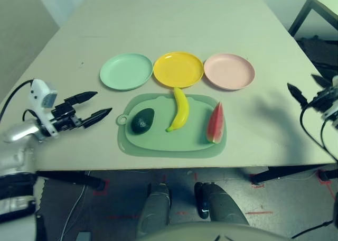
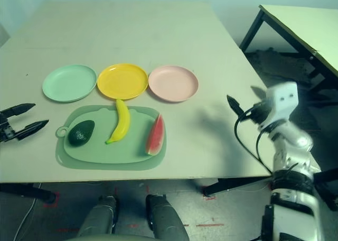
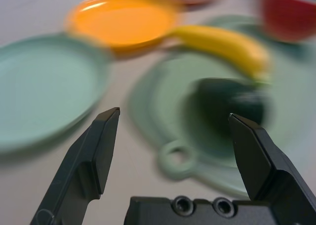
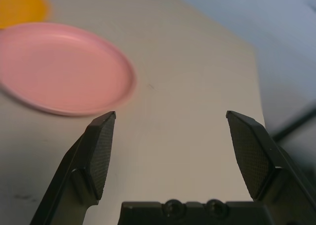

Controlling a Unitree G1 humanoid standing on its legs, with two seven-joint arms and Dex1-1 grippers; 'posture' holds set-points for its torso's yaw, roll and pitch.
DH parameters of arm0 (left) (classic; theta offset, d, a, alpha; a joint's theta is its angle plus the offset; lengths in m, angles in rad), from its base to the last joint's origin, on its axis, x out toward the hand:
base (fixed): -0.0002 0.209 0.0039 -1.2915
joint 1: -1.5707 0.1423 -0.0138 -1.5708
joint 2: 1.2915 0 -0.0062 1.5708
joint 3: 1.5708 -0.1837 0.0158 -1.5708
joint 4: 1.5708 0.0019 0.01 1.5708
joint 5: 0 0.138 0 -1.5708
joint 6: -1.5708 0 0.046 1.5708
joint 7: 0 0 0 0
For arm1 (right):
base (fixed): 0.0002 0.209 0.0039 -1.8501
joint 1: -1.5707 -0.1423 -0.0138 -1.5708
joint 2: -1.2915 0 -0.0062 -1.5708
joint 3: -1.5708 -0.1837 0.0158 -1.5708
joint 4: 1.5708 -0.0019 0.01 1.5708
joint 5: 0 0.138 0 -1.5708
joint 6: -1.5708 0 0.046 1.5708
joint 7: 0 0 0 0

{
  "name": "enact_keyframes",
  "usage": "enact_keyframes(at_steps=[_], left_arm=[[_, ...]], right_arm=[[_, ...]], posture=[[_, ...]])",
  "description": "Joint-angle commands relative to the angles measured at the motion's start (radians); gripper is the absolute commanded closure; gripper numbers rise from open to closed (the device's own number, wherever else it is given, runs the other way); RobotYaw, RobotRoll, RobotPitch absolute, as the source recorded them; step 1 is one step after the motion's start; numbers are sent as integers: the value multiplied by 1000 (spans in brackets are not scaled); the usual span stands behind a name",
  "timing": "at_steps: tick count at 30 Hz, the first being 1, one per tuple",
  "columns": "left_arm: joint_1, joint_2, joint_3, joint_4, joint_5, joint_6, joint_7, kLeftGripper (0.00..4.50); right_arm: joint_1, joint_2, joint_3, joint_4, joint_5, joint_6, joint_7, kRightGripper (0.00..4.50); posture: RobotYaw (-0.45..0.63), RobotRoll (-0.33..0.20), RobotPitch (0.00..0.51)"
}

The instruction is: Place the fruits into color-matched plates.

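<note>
Three fruits wait on the mat while we hold both grippers wide and empty.

We have the avocado at the left of the green mat, the banana in the middle with its far tip touching the yellow plate, and the watermelon wedge at the right; the mint plate and pink plate lie bare just beyond. Our left gripper hovers near the mat's ring tab, jaws spread, aimed toward the avocado, so we judge that the first pick: we should straddle its widest part and lift clear before crossing to the mint plate. Our right gripper stands open over the table's right side, well apart from the wedge. Bare tabletop on both sides gives us room.
</note>
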Motion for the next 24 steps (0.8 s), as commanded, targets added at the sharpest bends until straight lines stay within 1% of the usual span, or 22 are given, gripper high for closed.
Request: enact_keyframes(at_steps=[1,4,6,10,12,15,18,22,24], left_arm=[[-2,37,-74,-24,-29,-17,-93,16],[9,58,-144,-88,-68,-21,-98,16],[16,65,-185,-114,-78,-23,-98,16],[3,59,-254,-101,-69,-65,-98,16],[-8,58,-271,-100,-71,-70,-98,16],[-22,57,-281,-105,-75,-63,-98,16],[-29,60,-287,-94,-68,-66,-98,16],[-32,66,-287,-66,-63,-68,-98,16],[-37,65,-286,-57,-57,-72,-98,16]], right_arm=[[-60,-32,109,-58,-37,-8,146,23],[-172,-64,217,-77,-54,-53,341,23],[-257,-66,283,-67,-84,-60,425,23],[-392,-55,446,-75,-143,-259,666,23],[-445,-49,496,-58,-151,-335,730,23],[-544,-59,617,-55,-142,-427,760,23],[-625,-71,729,-71,-127,-476,760,23],[-704,-76,861,-105,-124,-513,760,23],[-733,-65,906,-116,-133,-513,760,23]], posture=[[-46,0,134],[-49,0,131],[-52,0,128],[-48,0,127],[-46,0,129],[-48,0,133],[-50,0,136],[-50,0,140],[-49,0,141]])
